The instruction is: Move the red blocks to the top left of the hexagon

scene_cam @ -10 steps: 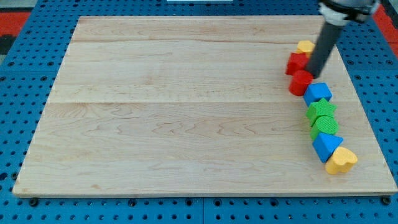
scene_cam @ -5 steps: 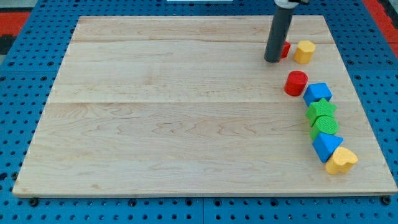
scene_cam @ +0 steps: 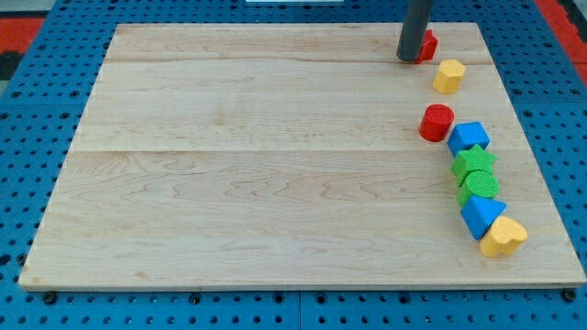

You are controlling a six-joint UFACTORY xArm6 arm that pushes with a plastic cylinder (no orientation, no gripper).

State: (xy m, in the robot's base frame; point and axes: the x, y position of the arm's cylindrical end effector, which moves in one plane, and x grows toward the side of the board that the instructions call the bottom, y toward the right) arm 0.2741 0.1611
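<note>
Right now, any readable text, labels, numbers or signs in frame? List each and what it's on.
None readable.
The wooden board is bare wood grain, no print.
The blocks, such as the red cylinder and the yellow hexagon, carry no markings.
The blue pegboard shows only holes.
My tip and its dark rod are unmarked.

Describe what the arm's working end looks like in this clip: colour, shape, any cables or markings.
Only a straight, round rod shows, plain dark grey, entering from the view's top. No cables, labels or markings are visible on it. My tip is a blunt, flat end, the same width as the shaft. The rest of the arm is out of frame.
</note>
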